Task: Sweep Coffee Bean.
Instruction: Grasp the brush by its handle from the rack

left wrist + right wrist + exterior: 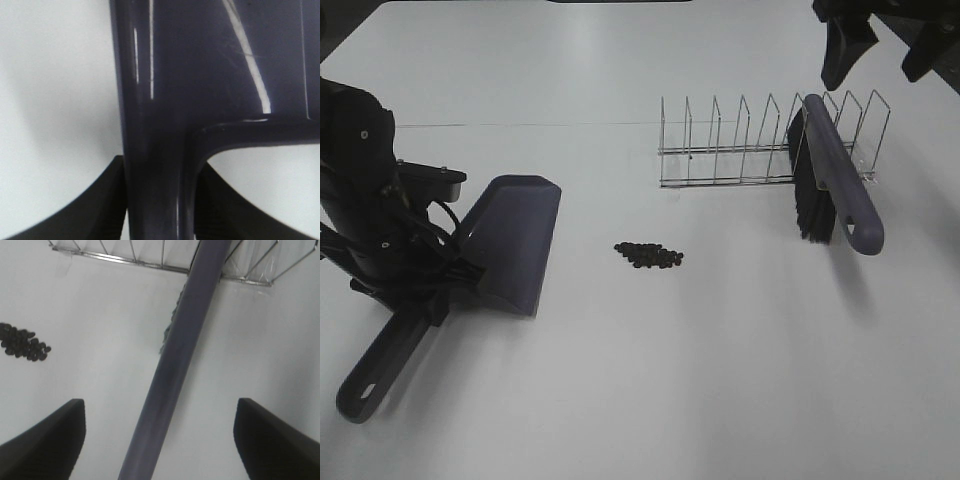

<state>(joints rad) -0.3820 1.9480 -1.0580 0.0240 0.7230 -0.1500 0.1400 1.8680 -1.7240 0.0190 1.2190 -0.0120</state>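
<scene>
A small pile of dark coffee beans [649,255] [24,342] lies on the white table, mid-frame. Left of it rests a purple dustpan [510,243] [200,75], its mouth facing the beans. My left gripper [438,290] [159,200] is shut on the dustpan's handle [380,365], black fingers [80,210] pressed on both sides. A purple brush [840,185] [175,370] with black bristles leans in the wire rack [760,140] at the right. My right gripper [885,45] [160,435] hangs open above the brush handle, not touching it.
The wire rack [125,255] has several empty upright slots and stands behind the beans, to the right. A thin seam runs across the table behind the dustpan. The left arm's black body [360,200] fills the left edge.
</scene>
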